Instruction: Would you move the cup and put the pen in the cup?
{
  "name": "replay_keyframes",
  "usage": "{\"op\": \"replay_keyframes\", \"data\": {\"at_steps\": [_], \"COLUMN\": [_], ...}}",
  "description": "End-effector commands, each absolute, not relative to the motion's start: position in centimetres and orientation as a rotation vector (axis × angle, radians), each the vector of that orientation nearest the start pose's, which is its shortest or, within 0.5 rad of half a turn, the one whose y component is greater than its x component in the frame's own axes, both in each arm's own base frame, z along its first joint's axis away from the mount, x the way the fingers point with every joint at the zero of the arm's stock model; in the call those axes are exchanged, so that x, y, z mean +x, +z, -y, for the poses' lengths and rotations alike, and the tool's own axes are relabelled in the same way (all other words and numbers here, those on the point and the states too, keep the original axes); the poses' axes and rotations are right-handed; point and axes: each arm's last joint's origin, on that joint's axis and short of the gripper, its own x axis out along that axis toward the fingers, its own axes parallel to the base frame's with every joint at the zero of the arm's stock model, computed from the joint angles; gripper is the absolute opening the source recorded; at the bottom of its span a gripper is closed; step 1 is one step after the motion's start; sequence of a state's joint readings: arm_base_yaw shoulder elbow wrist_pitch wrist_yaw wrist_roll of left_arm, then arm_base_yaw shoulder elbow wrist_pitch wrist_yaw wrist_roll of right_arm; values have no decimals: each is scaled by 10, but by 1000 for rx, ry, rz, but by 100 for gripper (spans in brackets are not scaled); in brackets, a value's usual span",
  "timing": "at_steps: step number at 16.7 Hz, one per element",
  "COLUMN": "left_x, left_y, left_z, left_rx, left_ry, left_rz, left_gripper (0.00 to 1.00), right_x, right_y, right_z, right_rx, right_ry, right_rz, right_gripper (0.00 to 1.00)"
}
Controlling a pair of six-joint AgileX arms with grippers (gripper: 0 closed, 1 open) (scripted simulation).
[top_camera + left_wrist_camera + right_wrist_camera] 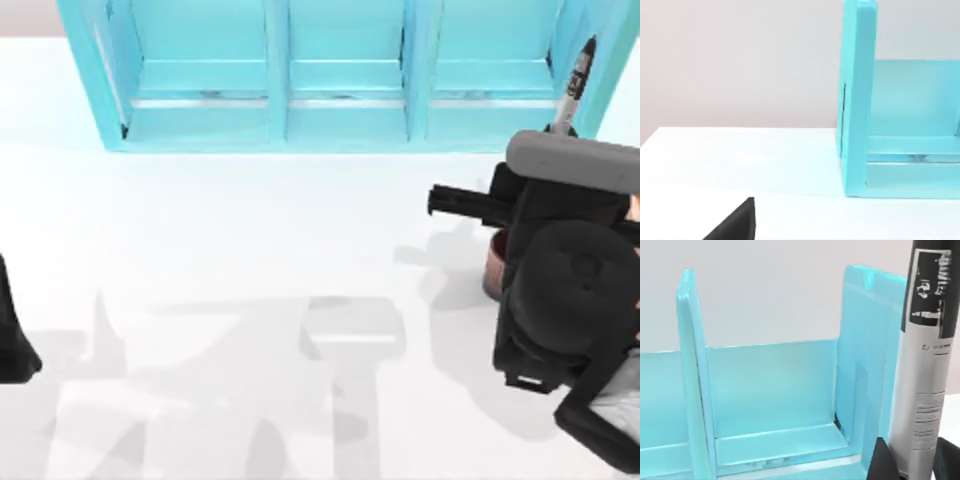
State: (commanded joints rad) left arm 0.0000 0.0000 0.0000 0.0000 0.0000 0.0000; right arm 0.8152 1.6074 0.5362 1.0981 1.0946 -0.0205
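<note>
The pen [575,85] has a black end and a grey-white barrel, and it sticks up from my right arm [565,270] in front of the rack's right end. In the right wrist view the pen [927,365] stands upright with my right gripper [912,465] shut on its lower barrel. The reddish-brown cup [494,265] shows as a sliver at the table's right, mostly hidden under the right arm. My left arm [10,335] is parked at the left edge of the table, and a black part of the left gripper [735,222] shows in its wrist view.
A turquoise rack [340,125] with three open compartments stands along the back of the white table. Its end wall [857,100] is close in the left wrist view, and its dividers [695,390] are close in the right wrist view.
</note>
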Motion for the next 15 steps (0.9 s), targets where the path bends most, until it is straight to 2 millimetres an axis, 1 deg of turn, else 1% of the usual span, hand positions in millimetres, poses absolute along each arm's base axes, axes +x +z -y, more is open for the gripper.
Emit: {"op": "replay_keyframes", "data": {"at_steps": [1,14,15], "left_x": [106,106,106], "left_y": [160,160,160], "left_z": [1,1,1], "left_rx": [0,0,0], "left_ry": [0,0,0], "left_rz": [0,0,0], "left_gripper": [100,100,100], "right_x": [216,216,216], "right_y": [179,179,179], "right_z": [-191,-191,-191], "right_rx": [-8,-8,-8], "right_ry": [-263,-263,-263], "right_rz": [26,26,26], "right_gripper": [0,98,100]}}
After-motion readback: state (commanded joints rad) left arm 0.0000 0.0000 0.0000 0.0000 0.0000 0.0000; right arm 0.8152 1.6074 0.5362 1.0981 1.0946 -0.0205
